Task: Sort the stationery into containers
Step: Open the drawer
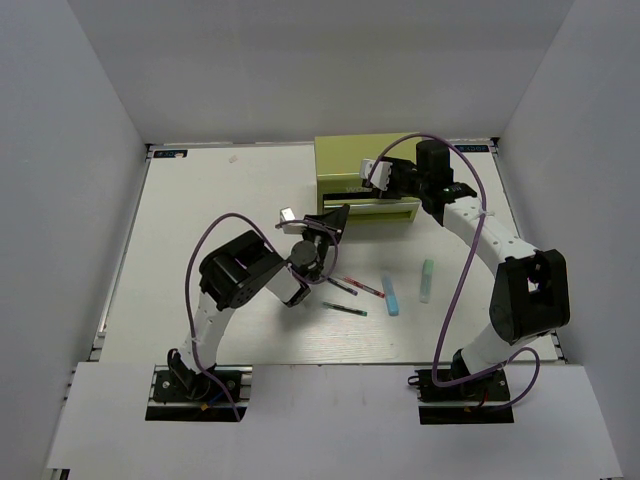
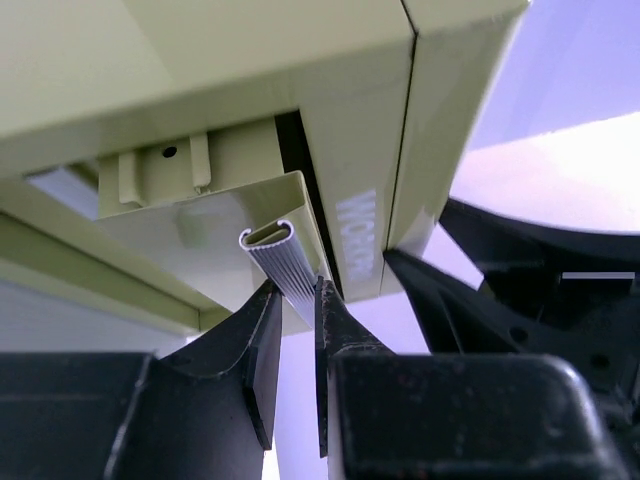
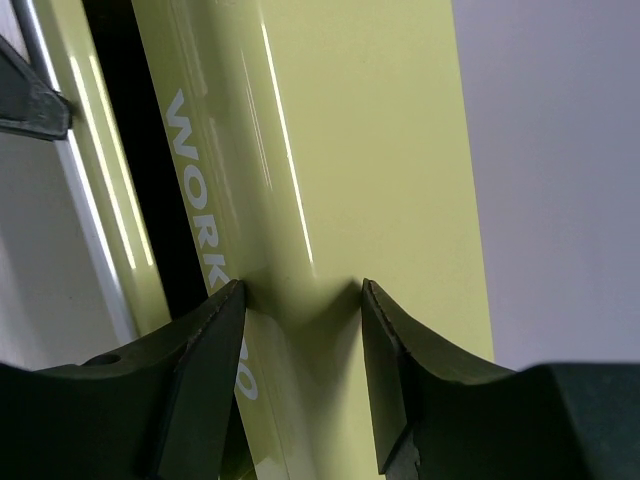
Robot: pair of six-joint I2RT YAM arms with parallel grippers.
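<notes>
A: Top view's bright and even, lit from above, it seems. The white bench (image 1: 200, 200) is near washed out, shadows faint and soft.
B: Left wrist view: the ribbed handle (image 2: 285, 265) is sharp, but the left fingers (image 2: 262, 360) along the bottom are dark and blurred. Upper right bleaches to pale violet.
A: Right wrist view: white glare streaks run down the chest (image 3: 380, 150). The right fingers (image 3: 200, 360) are soft black shapes.
</notes>
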